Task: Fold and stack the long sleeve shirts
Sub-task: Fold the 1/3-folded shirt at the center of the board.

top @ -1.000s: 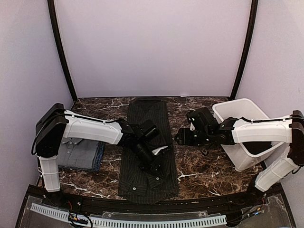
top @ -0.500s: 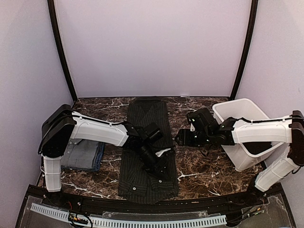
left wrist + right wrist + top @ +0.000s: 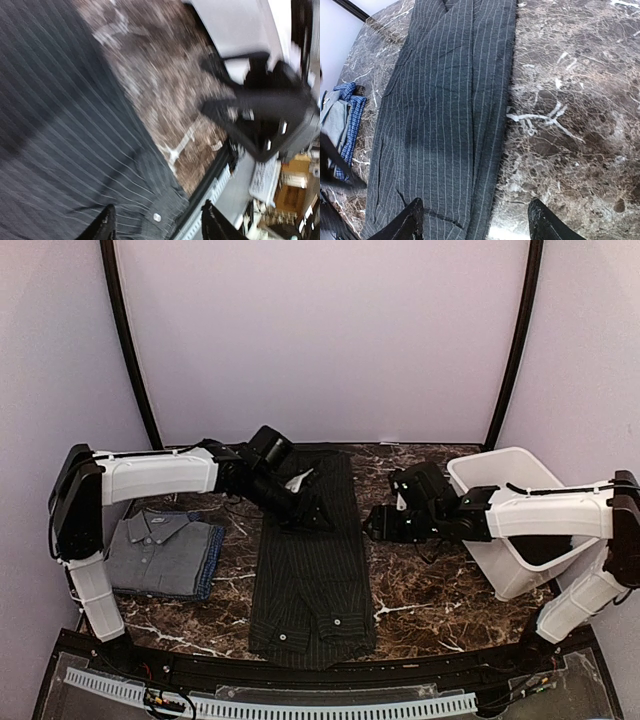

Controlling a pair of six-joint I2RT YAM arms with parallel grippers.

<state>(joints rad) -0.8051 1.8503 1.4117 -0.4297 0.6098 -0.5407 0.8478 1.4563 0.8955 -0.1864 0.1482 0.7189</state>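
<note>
- charcoal pinstriped shirt [image 3: 315, 575] lies folded long across the table's [image 3: 430, 592] middle.
- left gripper [image 3: 312, 516], jaws apart and empty, above its far half.
- right gripper [image 3: 373, 525], jaws apart and empty, beside its right edge.

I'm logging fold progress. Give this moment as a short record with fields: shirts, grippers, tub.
centre shirt: charcoal pinstriped button-up shirt, folded into a long strip, flat on dark marble table
stack: plain grey collared shirt on blue shirt, table's left
left gripper: open, empty, above strip's far half
right gripper: open, empty, by strip's right edge
tub: white plastic tub, table's right
</note>
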